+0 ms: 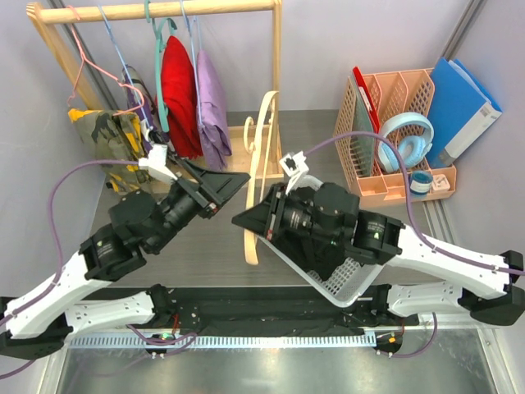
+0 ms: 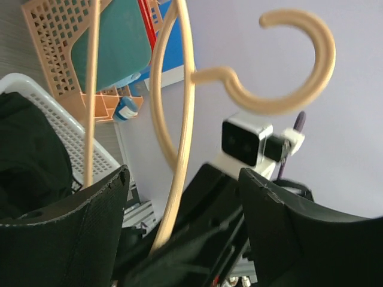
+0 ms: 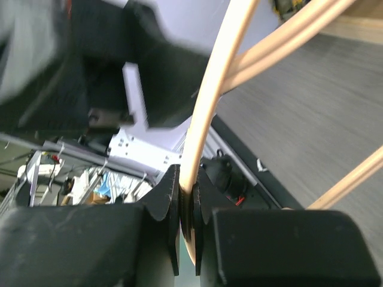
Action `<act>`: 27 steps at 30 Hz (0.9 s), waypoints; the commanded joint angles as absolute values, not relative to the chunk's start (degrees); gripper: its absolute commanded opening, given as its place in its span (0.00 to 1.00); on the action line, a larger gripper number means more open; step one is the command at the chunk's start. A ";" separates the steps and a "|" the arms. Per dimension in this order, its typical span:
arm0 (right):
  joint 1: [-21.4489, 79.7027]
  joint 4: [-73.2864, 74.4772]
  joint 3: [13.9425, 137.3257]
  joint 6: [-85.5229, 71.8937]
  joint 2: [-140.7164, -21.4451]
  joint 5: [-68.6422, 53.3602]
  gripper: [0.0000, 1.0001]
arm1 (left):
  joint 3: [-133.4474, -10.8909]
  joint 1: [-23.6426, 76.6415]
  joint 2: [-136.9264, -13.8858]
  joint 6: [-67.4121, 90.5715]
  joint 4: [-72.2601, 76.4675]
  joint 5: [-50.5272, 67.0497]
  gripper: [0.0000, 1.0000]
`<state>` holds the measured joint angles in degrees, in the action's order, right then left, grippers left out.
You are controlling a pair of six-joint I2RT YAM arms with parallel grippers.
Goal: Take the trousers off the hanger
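The cream hanger [image 1: 262, 156] is held upright in the air between my two arms, bare of fabric. My right gripper [image 3: 188, 200] is shut on one of its curved arms, near the lower end [image 1: 244, 220]. My left gripper [image 2: 182, 203] is open; the same hanger [image 2: 182, 119] runs down between its spread fingers [image 2: 78, 233] without touching either, and its hook [image 2: 299, 60] shows above. The black trousers [image 2: 27, 161] lie bunched in the white basket [image 2: 72, 128]. In the top view the right arm covers most of that basket [image 1: 349, 283].
A wooden rack [image 1: 156, 10] at the back left carries a red garment [image 1: 177, 94], a purple garment [image 1: 212, 103] and thin wire hangers. An orange organiser [image 1: 394, 176] at the back right holds headphones [image 1: 406, 139] and a blue folder [image 1: 463, 103].
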<state>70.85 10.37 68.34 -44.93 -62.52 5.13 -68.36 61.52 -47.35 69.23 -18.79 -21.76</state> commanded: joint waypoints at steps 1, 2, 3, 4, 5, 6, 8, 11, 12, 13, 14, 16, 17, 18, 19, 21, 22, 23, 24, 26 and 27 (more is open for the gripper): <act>65.15 9.49 74.96 -44.12 -65.64 -2.95 0.01 | -67.94 61.70 -40.63 63.38 -23.28 -26.45 0.76; 63.91 9.32 76.62 -44.73 -66.44 -4.47 0.01 | -67.85 61.70 -39.47 61.45 -24.94 -26.89 0.76; 62.85 9.32 77.60 -45.08 -68.62 -6.48 0.01 | -67.94 61.70 -38.33 60.74 -25.92 -27.94 0.77; 60.49 8.71 78.74 -45.44 -69.86 -10.16 0.01 | -68.11 61.70 -36.32 60.04 -26.88 -28.47 0.77; 59.34 8.35 80.93 -46.48 -71.00 -12.11 0.01 | -68.38 61.70 -35.60 59.33 -29.07 -29.00 0.77; 58.28 8.00 82.25 -47.02 -73.80 -13.78 0.01 | -68.73 61.70 -34.73 57.85 -30.14 -29.44 0.78; 55.21 6.51 86.19 -48.94 -76.71 -18.79 0.01 | -69.78 61.70 -33.14 56.69 -33.12 -30.06 0.78; 52.57 5.98 93.91 -49.74 -82.87 -22.40 0.01 | -71.19 61.70 -32.00 54.50 -35.85 -30.15 0.78; 51.95 6.24 95.96 -50.36 -84.36 -23.20 0.01 | -71.37 61.70 -31.73 54.06 -36.29 -30.15 0.78; 51.33 6.41 97.98 -50.71 -87.51 -23.73 0.01 | -71.72 61.70 -31.47 53.18 -37.26 -30.06 0.79; 50.02 6.59 102.09 -50.97 -89.02 -24.77 0.01 | -71.89 61.70 -31.20 52.83 -37.79 -30.06 0.79; 48.87 7.12 106.15 -51.85 -93.58 -25.66 0.01 | -72.07 61.70 -30.85 52.39 -39.10 -29.88 0.79; 48.35 7.29 109.91 -52.38 -95.34 -26.62 0.01 | -72.07 61.70 -30.76 52.12 -39.55 -29.80 0.79; 47.38 7.56 111.87 -52.64 -96.75 -26.72 0.01 | -71.98 61.70 -30.33 51.95 -39.90 -29.71 0.79; 47.11 8.25 114.06 -52.82 -98.33 -26.72 0.01 | -71.98 61.70 -29.97 51.60 -40.51 -29.71 0.79; 45.98 9.75 120.83 -52.91 -103.26 -27.24 0.01 | -71.63 61.70 -29.19 51.50 -41.04 -29.79 0.79; 45.53 9.84 122.76 -54.04 -105.10 -27.59 0.01 | -71.46 61.70 -28.83 51.50 -41.39 -29.79 0.79; 45.09 9.93 126.79 -54.57 -108.25 -27.86 0.01 | -71.28 61.70 -28.48 51.50 -41.57 -29.79 0.79; 44.74 10.28 128.91 -54.49 -110.02 -27.60 0.01 | -70.84 61.70 -28.13 51.50 -41.75 -29.88 0.79; 43.77 10.90 134.52 -54.49 -114.06 -26.81 0.01 | -70.58 61.70 -27.16 51.50 -42.45 -29.79 0.79; 43.42 10.72 136.21 -54.93 -115.30 -27.07 0.01 | -70.49 61.70 -26.98 51.50 -42.80 -29.71 0.79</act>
<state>44.75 12.14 127.17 -53.52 -111.09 -25.58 -70.70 61.52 -28.32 53.08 -41.25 -28.88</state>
